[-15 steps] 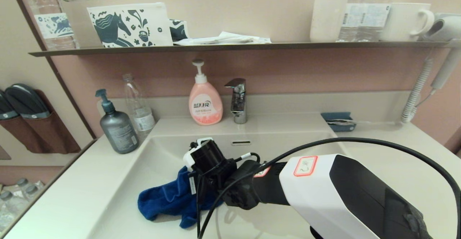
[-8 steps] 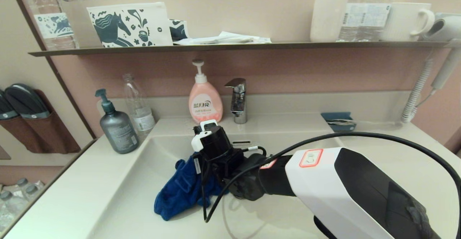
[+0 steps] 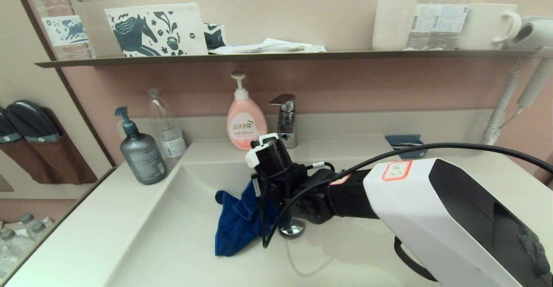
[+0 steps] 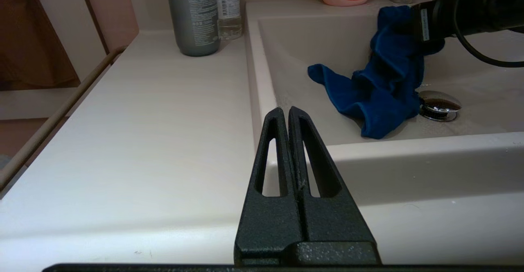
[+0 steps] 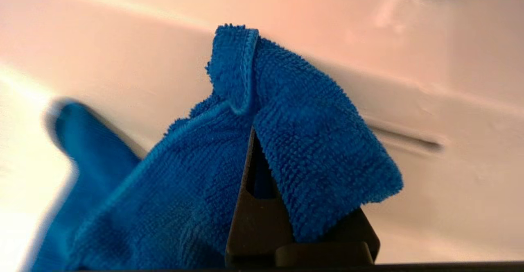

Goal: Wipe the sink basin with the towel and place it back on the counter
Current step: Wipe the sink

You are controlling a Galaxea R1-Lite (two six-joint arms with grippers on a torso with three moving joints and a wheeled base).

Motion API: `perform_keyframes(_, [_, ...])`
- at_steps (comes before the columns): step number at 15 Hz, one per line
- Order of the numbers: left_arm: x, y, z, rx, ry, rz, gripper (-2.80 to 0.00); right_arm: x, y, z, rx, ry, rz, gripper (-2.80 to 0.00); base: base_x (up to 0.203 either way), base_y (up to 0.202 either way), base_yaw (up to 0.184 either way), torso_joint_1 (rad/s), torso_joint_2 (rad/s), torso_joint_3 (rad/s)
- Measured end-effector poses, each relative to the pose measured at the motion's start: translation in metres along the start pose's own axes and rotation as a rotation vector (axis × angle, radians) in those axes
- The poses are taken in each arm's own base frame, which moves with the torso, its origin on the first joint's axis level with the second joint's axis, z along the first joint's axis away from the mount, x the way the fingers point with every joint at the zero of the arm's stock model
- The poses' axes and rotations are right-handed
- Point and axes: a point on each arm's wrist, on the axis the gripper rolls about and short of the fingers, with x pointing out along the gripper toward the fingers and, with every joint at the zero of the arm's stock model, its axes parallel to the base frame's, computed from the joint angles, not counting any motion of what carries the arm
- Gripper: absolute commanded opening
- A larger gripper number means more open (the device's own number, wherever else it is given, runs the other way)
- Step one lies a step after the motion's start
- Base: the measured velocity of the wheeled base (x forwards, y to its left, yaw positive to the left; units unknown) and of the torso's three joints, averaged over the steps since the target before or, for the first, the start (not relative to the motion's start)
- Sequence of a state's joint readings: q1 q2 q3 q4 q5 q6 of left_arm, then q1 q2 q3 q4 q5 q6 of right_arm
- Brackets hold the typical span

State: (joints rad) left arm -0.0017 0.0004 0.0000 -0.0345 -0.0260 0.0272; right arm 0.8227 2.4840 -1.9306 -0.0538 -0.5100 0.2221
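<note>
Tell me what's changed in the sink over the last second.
The right gripper, shut on the towel, moved right and toward the faucet, dragging the towel across the sink basin floor and exposing the drain plug. The left gripper stays parked, shut; bottles unmoved.

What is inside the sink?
Inside the sink basin is the blue towel, pinched by the right claw, and the shiny drain plug. The towel hides the sink floor beneath it.

Head view high, facing down. Left wrist low over counter (image 4: 135,132). Right wrist close. All share sink basin (image 3: 173,243).
</note>
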Motion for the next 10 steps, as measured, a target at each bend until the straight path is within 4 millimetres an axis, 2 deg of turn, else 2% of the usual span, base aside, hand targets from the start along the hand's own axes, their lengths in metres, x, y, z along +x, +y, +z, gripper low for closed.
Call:
perform_keyframes(4, [0.0,0.0,0.0,0.0,0.0,0.0,-2.8,-0.001,-0.028,0.002,-0.023,0.07,-0.09,-2.8,0.0,0.0,0.0,0.0,0.0,0.0])
perform_keyframes(10, [0.0,0.0,0.0,0.0,0.001,0.0,-2.8,-0.019,-0.078,0.015,0.015,0.086,-0.191,-2.8,0.0,0.0,0.0,0.0,0.0,0.0])
